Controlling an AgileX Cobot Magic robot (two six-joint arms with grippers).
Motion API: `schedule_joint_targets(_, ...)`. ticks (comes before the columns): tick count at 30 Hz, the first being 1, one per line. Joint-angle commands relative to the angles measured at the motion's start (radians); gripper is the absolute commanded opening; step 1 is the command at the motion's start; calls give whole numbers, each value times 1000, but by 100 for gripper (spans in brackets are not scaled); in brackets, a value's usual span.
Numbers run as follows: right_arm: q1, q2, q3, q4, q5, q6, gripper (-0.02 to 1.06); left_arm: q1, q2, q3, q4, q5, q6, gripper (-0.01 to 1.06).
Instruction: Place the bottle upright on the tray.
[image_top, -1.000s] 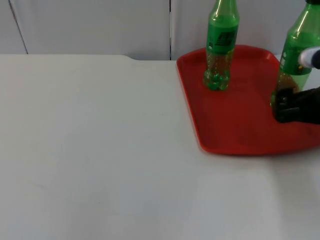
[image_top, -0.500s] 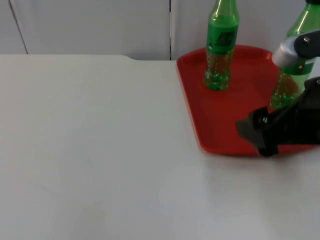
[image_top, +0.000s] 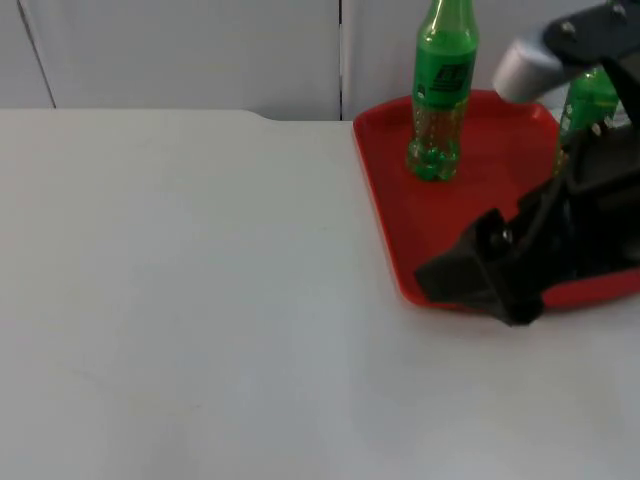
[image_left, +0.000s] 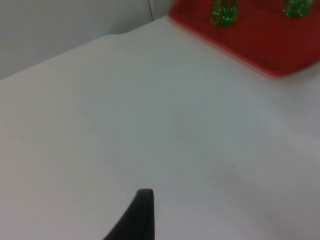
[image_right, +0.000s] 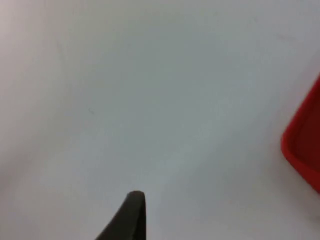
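Note:
A red tray (image_top: 470, 200) lies at the table's right rear. Two green bottles stand upright on it: one (image_top: 438, 90) at the tray's back left, another (image_top: 590, 100) at its right side, partly hidden behind my right arm. My right gripper (image_top: 468, 275) hovers over the tray's front left corner, apart from both bottles and holding nothing. In the left wrist view the tray (image_left: 260, 37) and both bottle bases (image_left: 223, 12) (image_left: 296, 7) sit far off, with my left gripper (image_left: 142, 212) waiting over bare table. The right wrist view catches the tray's edge (image_right: 306, 145) beside my right gripper (image_right: 132, 215).
The white table top (image_top: 200, 280) stretches left and in front of the tray. A grey partition wall (image_top: 200, 50) closes the far side, just behind the tray's back rim.
My right arm has pulled away from the right-hand bottle, swinging left and toward the tray's front left corner. Both bottles have stayed upright in place.

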Motion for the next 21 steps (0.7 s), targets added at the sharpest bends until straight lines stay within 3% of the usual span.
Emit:
schedule_joint_targets(1, 1, -8, -43, -28, 53, -8, 105, -4, -4, 5, 6, -6, 0, 105)
schedule_joint_targets(6, 1, -9, -107, -97, 120, -8, 105, -4, -4, 5, 6, -6, 0, 105)
schedule_joint_targets(14, 3, -89, -119, -97, 85, -28, 105, -4, -4, 5, 6, -6, 0, 105)
schedule_joint_targets(16, 3, -174, -119, -97, 78, -107, 105, -4, -4, 5, 6, -6, 0, 105)
schedule_joint_targets(21, 3, -287, -119, -97, 53, -120, 105, -4, -4, 5, 6, -6, 0, 105)
